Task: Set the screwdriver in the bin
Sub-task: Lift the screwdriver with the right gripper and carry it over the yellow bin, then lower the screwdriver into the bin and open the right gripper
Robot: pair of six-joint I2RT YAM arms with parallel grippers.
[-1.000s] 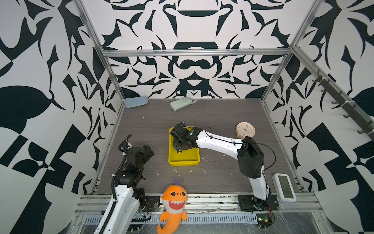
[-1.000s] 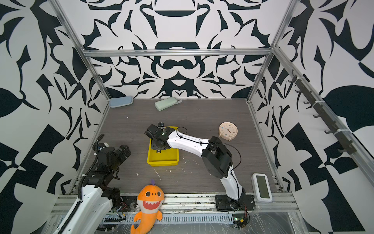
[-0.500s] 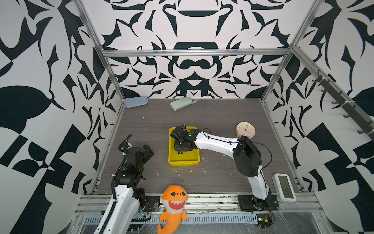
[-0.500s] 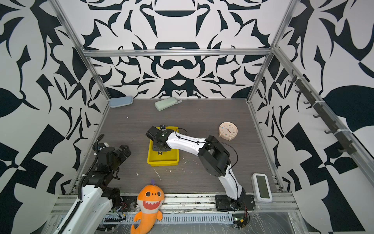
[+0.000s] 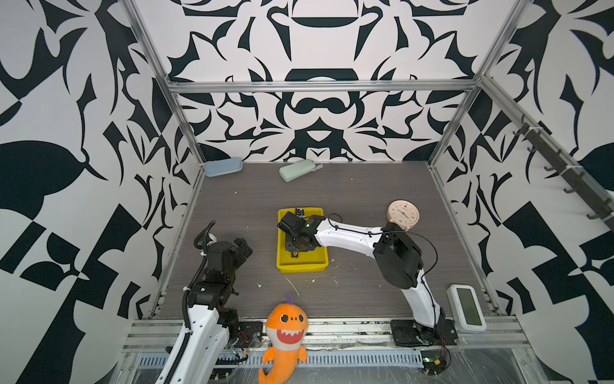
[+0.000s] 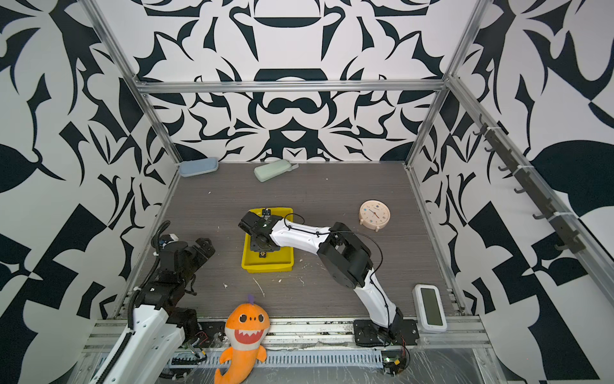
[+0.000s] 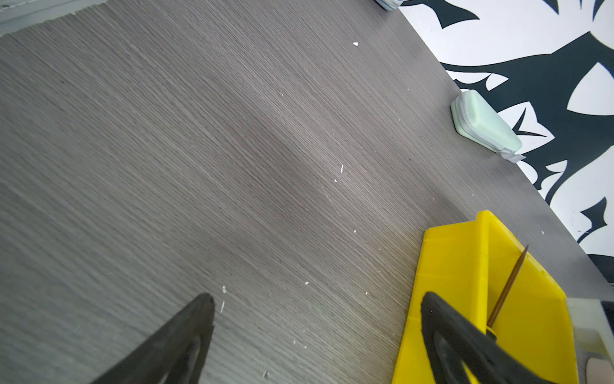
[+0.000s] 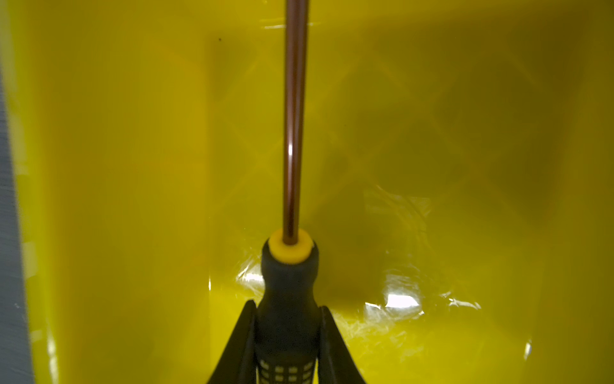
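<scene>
Right wrist view: right end effector (image 8: 287,311) pinches the screwdriver (image 8: 289,276) by its handle, low inside the bin (image 8: 465,133). Can't tell if it touches bottom. Carry looks done; release and retreat remain. Left end effector (image 7: 315,312) spread over the table (image 7: 199,149).

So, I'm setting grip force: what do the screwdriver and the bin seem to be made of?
The screwdriver: shaft looks like polished metal, with a thin bright glint along it; handle seems matte black rubber or plastic with yellow inlays. The bin: likely moulded plastic, glossy yellow, with sharp highlights on its floor.
</scene>
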